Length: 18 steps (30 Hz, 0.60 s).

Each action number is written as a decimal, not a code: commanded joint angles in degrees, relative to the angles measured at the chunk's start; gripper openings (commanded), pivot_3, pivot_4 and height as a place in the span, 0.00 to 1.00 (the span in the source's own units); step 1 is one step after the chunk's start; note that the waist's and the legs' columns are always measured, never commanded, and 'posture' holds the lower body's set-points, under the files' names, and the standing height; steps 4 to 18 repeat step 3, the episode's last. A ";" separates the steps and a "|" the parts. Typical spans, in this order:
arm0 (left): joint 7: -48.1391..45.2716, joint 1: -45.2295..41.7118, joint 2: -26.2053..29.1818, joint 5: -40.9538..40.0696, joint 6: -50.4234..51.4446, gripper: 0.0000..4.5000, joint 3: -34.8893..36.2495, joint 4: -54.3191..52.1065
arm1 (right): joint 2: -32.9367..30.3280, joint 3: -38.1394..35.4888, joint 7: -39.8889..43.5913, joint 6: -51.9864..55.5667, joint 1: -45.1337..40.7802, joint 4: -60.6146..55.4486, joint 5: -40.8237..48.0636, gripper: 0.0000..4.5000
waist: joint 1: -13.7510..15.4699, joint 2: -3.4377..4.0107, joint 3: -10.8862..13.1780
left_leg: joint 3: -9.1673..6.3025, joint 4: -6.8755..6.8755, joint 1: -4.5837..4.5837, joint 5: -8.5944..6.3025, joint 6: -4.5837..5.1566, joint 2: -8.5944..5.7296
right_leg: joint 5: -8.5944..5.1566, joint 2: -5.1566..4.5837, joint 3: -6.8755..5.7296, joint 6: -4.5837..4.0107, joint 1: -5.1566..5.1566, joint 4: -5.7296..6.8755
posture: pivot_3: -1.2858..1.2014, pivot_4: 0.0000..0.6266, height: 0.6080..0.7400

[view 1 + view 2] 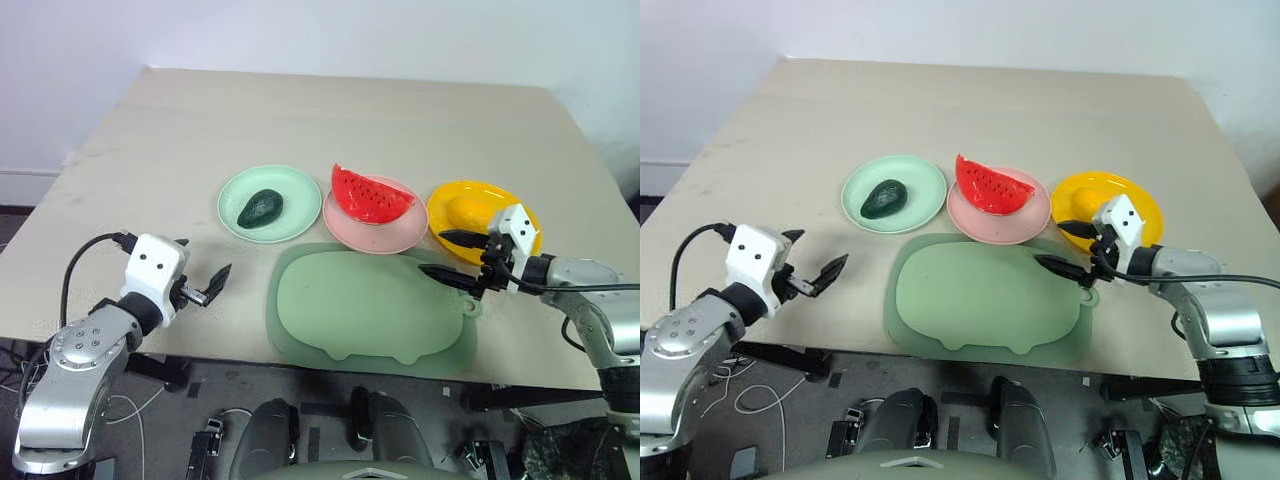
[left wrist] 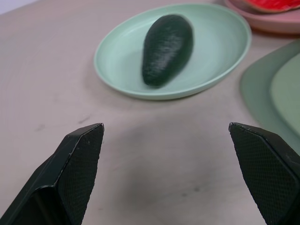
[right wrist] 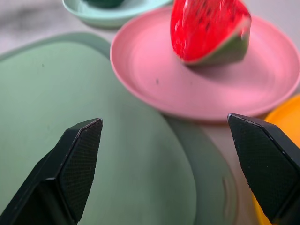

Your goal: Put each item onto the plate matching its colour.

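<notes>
The dark green avocado lies on the mint green plate. The red watermelon wedge rests on the pink plate. On the yellow plate sits the yellow-orange fruit. My left gripper hovers open near the table's front left, short of the mint plate and pointing toward the avocado. My right gripper is open and empty at the near edge of the yellow plate, facing the watermelon and pink plate.
A larger pale green tray with a tab lies at the front centre, just below the three plates and between my grippers. The beige table stretches bare behind the plates. Its front edge runs close under both arms.
</notes>
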 commanded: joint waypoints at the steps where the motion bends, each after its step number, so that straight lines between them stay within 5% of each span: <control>1: -0.24 0.93 -1.24 -2.28 -2.12 0.99 2.09 -2.60 | -0.65 -2.01 0.37 -1.64 0.16 -0.02 -0.74 1.00 | -0.05 0.00 0.00 | 0.01 0.00 0.00 0.00 0.00 0.00 | 0.02 0.00 0.00 0.04 0.00 0.00 | 0.52 0.24 1.00; 18: 1.09 0.73 -2.34 -2.13 -1.74 0.99 0.87 -2.95 | 0.23 -1.42 -0.24 -1.81 -1.01 0.89 -1.51 1.00 | -0.12 0.00 0.00 | 0.03 0.00 0.02 0.00 0.00 0.00 | 0.08 0.00 0.02 0.12 0.00 0.01 | 0.52 0.24 1.00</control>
